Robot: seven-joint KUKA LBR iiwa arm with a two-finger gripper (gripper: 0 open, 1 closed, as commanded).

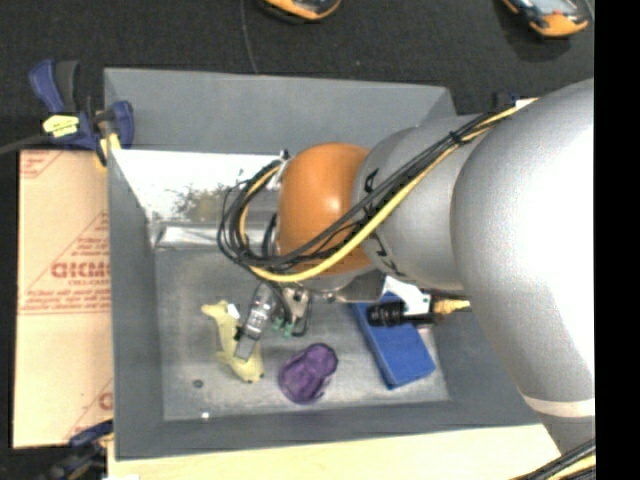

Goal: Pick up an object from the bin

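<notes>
Pincer (250,336) aslant, low over pale yellow toy (247,370).

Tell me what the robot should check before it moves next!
1. Gripper right at the yellow toy: ok.
2. Yellow toy really held: cannot tell.
3. Purple lump apart from the gripper: ok.
4. Blue block off to the side, not in the way: ok.
5. Yellow toy away from the bin walls: ok.
</notes>
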